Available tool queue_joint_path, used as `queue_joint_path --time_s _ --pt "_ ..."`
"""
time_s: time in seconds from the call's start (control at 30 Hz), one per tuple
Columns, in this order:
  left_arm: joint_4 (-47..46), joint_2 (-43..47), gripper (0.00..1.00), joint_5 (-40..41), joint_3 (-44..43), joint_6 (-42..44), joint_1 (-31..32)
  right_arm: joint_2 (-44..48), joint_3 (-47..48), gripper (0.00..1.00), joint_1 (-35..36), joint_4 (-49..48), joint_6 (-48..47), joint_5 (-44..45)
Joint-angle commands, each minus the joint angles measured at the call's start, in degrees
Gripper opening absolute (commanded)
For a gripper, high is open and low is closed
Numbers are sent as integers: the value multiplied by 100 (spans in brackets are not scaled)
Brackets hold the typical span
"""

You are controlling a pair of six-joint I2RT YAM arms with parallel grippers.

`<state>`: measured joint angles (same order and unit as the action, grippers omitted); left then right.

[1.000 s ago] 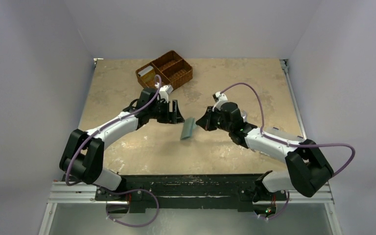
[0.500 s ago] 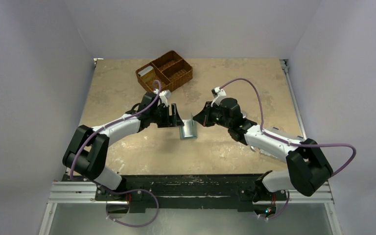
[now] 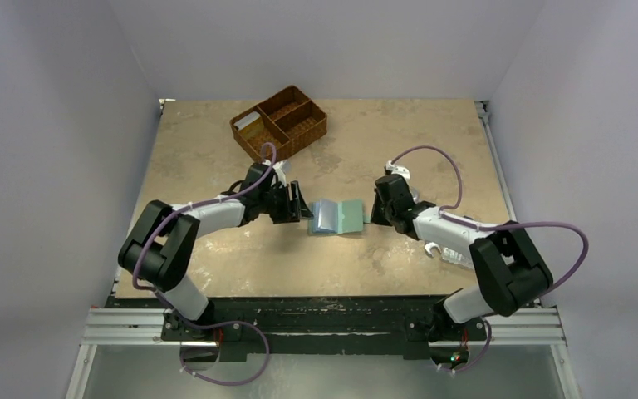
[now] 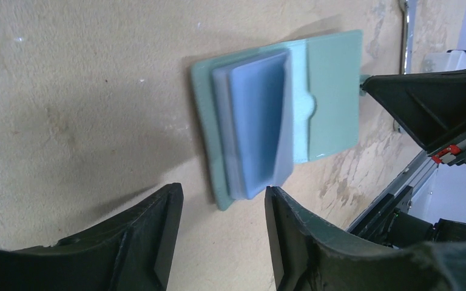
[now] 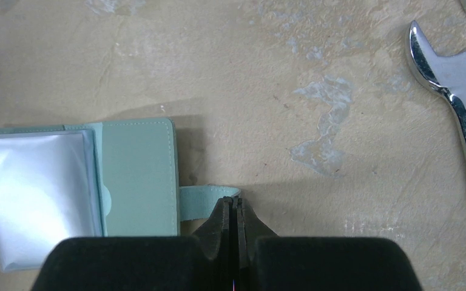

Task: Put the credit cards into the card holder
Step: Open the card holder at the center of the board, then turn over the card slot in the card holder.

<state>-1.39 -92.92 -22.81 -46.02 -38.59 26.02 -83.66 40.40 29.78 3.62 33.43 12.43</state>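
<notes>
The teal card holder [image 3: 339, 218] lies opened flat on the table between both arms. Its clear sleeves [image 4: 256, 124] stand up from the left half and are seen again as shiny clear sleeves [image 5: 33, 188] in the right wrist view. My left gripper [image 3: 301, 201] is open just off the holder's left edge, nothing between its fingers [image 4: 158, 230]. My right gripper [image 5: 233, 201] is shut on the end of the holder's teal strap [image 5: 199, 201] at the right edge. A pale credit card [image 3: 249, 121] lies in the basket's left compartment.
The brown wicker basket [image 3: 295, 133] stands at the back, left of centre, behind my left arm. A silver wrench [image 5: 461, 91] lies on the table to the right of my right gripper. The table's near edge is below both arms.
The holder went from standing folded to lying open flat, its right flap drawn right and down by my right gripper. My left gripper came closer to the holder's left edge and narrowed slightly.
</notes>
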Motion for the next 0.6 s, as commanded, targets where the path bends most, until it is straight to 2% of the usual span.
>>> queue_joint_path --time_s 0.0,0.07,0.13,0.2,0.3,0.37,0.43,0.5,0.57 --pt "-427 -217 53 -193 114 -246 26 -185 239 1 -86 274 47 221" --pt "-494 -258 50 -204 170 -255 25 -228 213 7 -213 242 21 37" --pt "-568 -292 47 -229 238 -279 25 -136 235 19 -248 266 -88 39" --pt "-601 -332 44 -235 282 -275 26 94 403 32 -182 544 -399 618" --pt "-640 -386 42 -239 316 -261 24 610 765 52 283 1014 -779 1391" --pt "-654 -431 41 -236 317 -260 25 856 984 65 731 981 -1119 1452" --pt "-657 -483 39 -243 313 -247 26 817 1256 73 1004 842 -1214 724" --pt "-669 -506 37 -231 340 -246 26 508 1493 74 1025 672 -982 -219" --pt "-655 -503 36 -185 368 -251 25 149 1698 74 1100 617 -746 -454"
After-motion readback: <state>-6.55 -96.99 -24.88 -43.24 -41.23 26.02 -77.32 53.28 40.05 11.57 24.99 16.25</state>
